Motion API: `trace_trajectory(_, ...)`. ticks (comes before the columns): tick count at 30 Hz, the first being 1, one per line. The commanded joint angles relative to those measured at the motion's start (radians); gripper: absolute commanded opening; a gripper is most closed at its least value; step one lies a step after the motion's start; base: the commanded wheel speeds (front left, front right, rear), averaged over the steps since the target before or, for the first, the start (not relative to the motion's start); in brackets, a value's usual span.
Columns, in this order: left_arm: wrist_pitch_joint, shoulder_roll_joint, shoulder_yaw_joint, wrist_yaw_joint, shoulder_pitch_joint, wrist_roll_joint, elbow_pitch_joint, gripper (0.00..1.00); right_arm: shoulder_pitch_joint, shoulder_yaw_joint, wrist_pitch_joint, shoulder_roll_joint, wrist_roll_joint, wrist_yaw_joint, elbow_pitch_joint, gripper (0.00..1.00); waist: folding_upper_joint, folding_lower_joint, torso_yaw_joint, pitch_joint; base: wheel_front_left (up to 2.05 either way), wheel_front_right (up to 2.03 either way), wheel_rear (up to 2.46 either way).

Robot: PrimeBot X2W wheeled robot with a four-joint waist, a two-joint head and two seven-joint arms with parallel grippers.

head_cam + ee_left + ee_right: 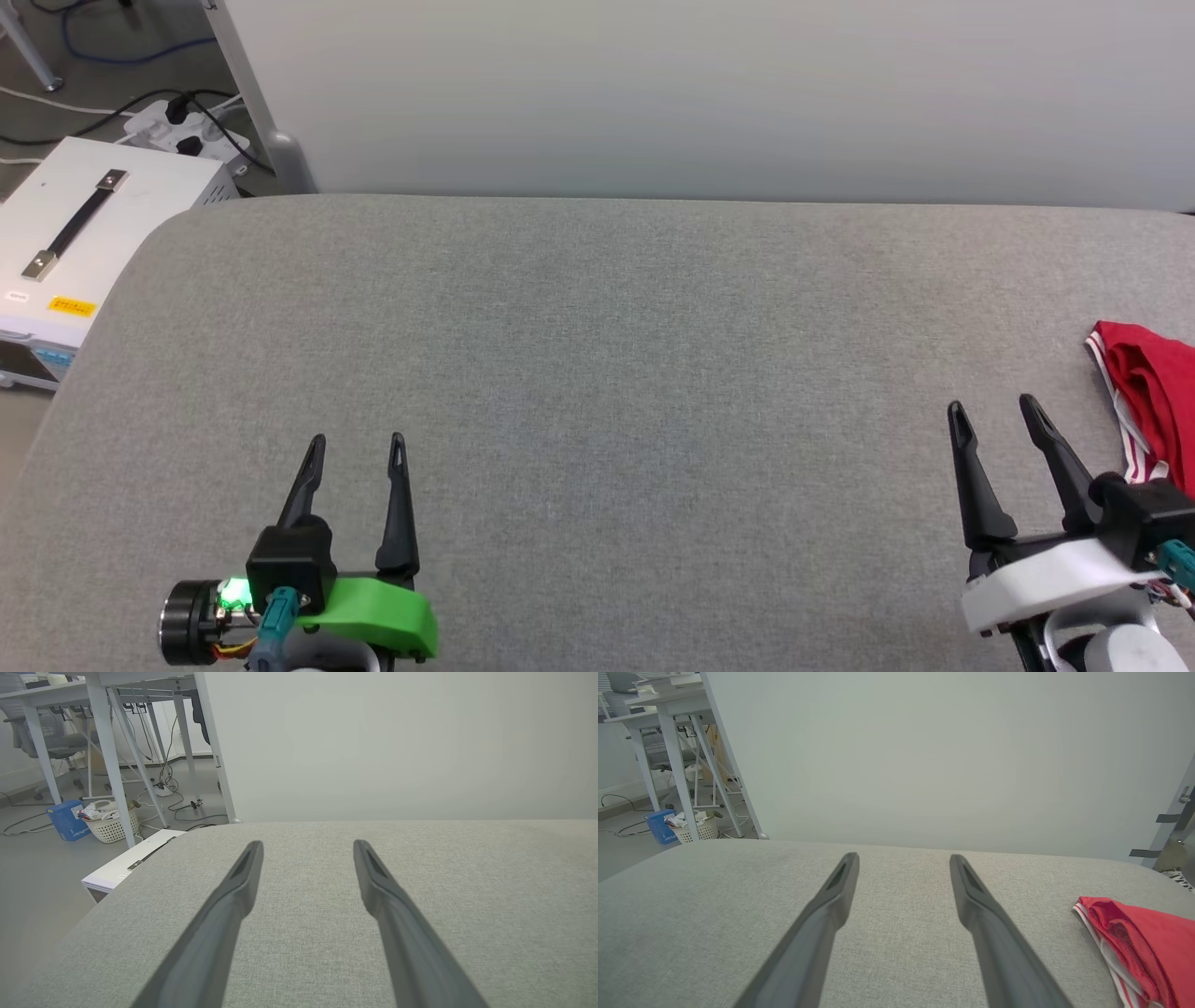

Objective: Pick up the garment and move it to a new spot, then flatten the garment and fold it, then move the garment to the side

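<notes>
Holds the left gripper (358, 439) over the grey worktop (597, 373), fingers (399, 504) apart, gripping nothing. Holds the right gripper (991, 403) at the lower right, fingers likewise apart and empty. Has the red garment (1153, 392) folded just right of it, near the worktop's right edge.

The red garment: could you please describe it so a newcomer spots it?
Find the wide grey cloth table. At its right edge, beside the right hand, lies the folded red garment with white striped trim; its red stands out against grey.
</notes>
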Motion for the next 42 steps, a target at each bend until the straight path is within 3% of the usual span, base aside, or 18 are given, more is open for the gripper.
trace_trajectory(1, -0.006, -0.004, -0.003, -0.007, 0.018, -0.003, 0.001, 1.0, 0.026, -0.013, 0.002, 0.007, -0.006, -0.001, -0.018, 1.0, 0.0, 0.0001, -0.005, -0.011, 0.0, 0.0, 0.0)
trace_trajectory(15, -0.006, -0.007, -0.007, -0.025, 0.048, -0.011, 0.005, 1.0, 0.131, -0.065, 0.044, 0.033, -0.03, -0.001, -0.105, 1.0, 0.0, 0.0001, -0.016, -0.021, 0.0, 0.0, 0.0)
trace_trajectory(16, 0.0, -0.004, -0.006, -0.021, 0.036, -0.006, 0.003, 0.0, 0.116, -0.064, 0.044, 0.032, -0.023, 0.0, -0.099, 0.0, 0.0, 0.0001, -0.016, -0.022, 0.0, 0.0, 0.0)
trace_trajectory(42, 0.045, -0.014, 0.012, -0.029, 0.028, 0.012, -0.013, 0.0, 0.101, -0.058, 0.079, 0.045, -0.059, 0.0, -0.099, 0.0, 0.0, 0.0001, -0.02, -0.021, 0.0, 0.0, 0.0)
